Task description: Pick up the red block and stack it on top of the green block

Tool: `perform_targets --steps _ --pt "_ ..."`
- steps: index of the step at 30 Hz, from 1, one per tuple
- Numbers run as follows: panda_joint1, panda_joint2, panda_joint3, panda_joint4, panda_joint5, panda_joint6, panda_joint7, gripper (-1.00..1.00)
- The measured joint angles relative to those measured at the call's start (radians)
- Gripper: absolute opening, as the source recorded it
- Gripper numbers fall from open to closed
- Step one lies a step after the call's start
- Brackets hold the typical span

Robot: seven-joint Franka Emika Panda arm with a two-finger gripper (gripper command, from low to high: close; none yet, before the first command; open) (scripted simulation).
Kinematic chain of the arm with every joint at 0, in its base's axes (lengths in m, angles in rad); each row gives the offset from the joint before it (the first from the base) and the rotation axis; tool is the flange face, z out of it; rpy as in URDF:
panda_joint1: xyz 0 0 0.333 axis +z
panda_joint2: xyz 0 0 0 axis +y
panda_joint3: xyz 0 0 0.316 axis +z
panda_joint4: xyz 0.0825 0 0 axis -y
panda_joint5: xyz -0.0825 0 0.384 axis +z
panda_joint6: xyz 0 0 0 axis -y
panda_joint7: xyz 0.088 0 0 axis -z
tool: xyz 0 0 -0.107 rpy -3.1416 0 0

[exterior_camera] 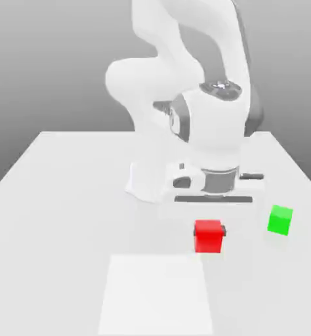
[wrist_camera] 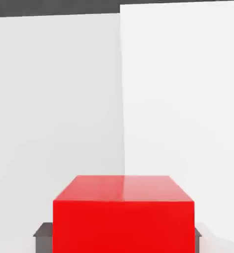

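bright, even light — washed-out whites, faint shadows

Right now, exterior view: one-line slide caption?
Panda gripper shut on red block, green block apart at the exterior view's right on white table.

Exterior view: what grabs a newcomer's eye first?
The red block, near the middle of the white table below the big white arm, with the jaws shut on its sides. Next, the green block, apart on the exterior view's right.
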Motion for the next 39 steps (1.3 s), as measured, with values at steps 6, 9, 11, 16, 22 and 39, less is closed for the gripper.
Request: perform_targets --steps 6,9,11,16,22,39 --pt "0.099 -0.053 0.140 0.008 0.071 -0.047 0.308 -1.00" --pt "0.147 -0.073 0.213 0.011 0.102 -0.067 0.466 -1.00" --pt "0.178 -0.083 0.263 0.012 0.121 -0.078 0.572 -1.00" --pt "0.249 -0.096 0.393 0.014 0.161 -0.099 0.843 -1.00" --pt "0.235 -0.043 0.449 0.015 0.109 -0.046 0.956 -1.00" --pt "0.189 0.199 0.390 0.024 -0.321 0.135 1.262 -1.00"
